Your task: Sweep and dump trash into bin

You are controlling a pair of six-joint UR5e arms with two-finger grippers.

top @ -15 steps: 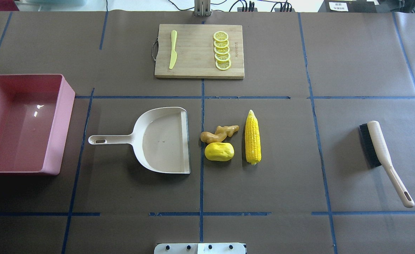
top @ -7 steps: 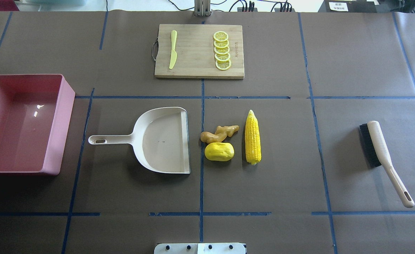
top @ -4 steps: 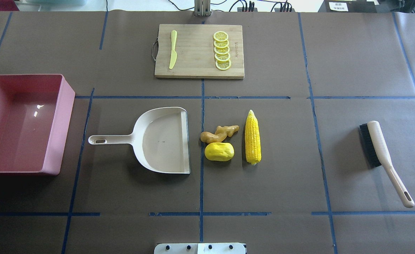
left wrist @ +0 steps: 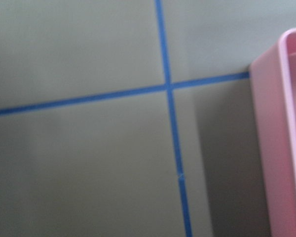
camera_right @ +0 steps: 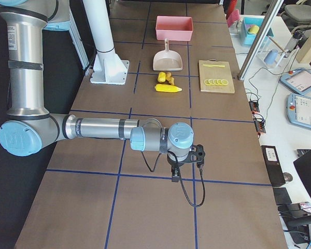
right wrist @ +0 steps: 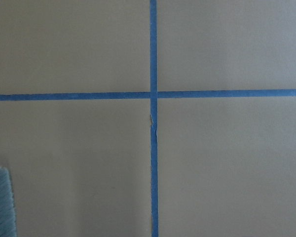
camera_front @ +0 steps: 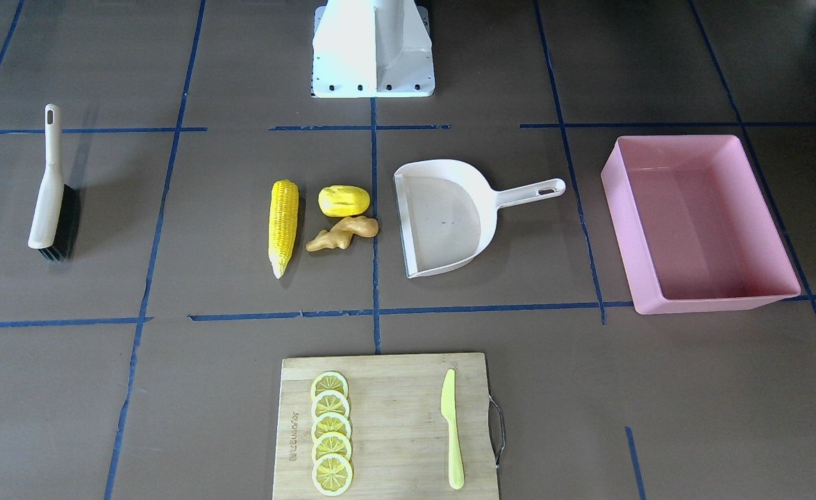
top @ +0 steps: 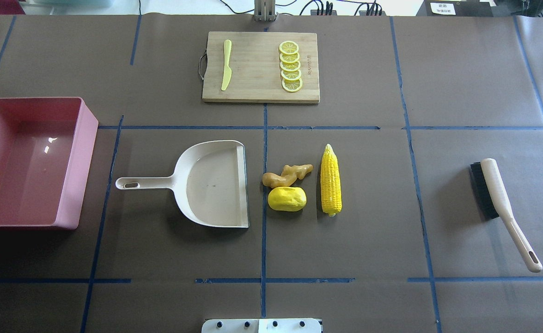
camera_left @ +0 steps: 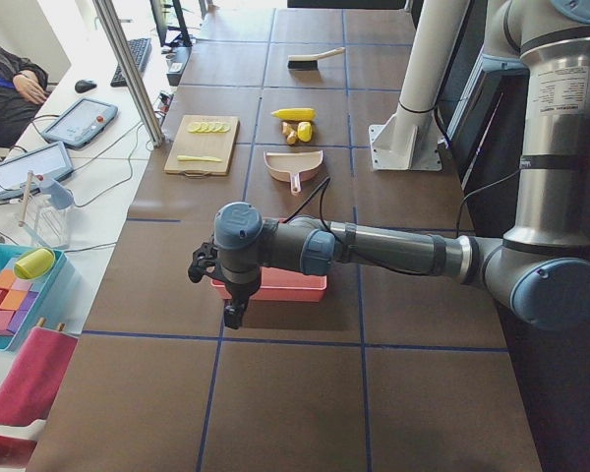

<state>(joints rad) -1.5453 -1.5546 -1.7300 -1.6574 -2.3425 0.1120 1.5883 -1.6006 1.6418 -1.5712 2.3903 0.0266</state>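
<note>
Tabletop (camera_left: 275, 393), bin (camera_left: 280, 289) beside left pincer (camera_left: 232, 315)

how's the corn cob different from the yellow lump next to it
The corn cob is long, slim and tapered with rows of kernels; the yellow lump is short and rounded. The corn cob lies alone, farther from the dustpan; the yellow lump sits close to the dustpan's open edge, right beside the ginger root. Both are bright yellow and lie on the table.

Robotics lab — blue-taped table (top: 460, 69), teach pendants (camera_right: 300, 81), keyboard (camera_left: 138, 54).
</note>
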